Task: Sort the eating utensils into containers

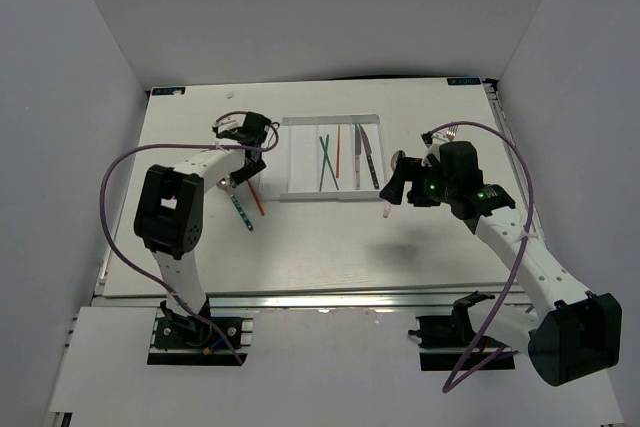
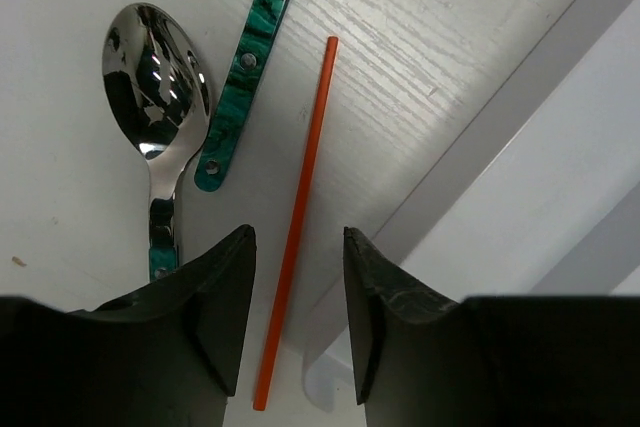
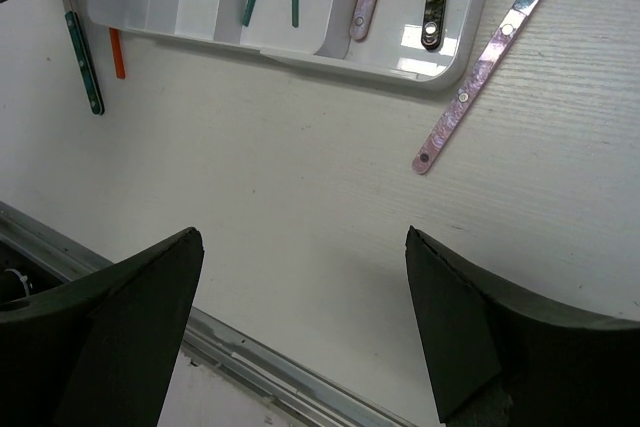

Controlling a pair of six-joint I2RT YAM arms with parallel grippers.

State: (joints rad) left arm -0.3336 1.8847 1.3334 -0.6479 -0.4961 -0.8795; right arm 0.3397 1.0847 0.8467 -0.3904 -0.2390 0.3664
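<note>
1. My left gripper (image 2: 297, 277) hangs spread astride the orange chopstick (image 2: 302, 207), which lies on the table (image 2: 430, 37) just beside the tray (image 2: 560, 197) wall, not in it
2. The stick is thin and flat on the table; if I close too high, the fingers could roll it away or miss it
3. The spoon (image 2: 155, 77) handle lies just beside one finger and could get dragged along
4. My right gripper (image 3: 300, 247) is spread and empty, near the pink-handled spoon (image 3: 480, 77), which lies outside the tray
</note>
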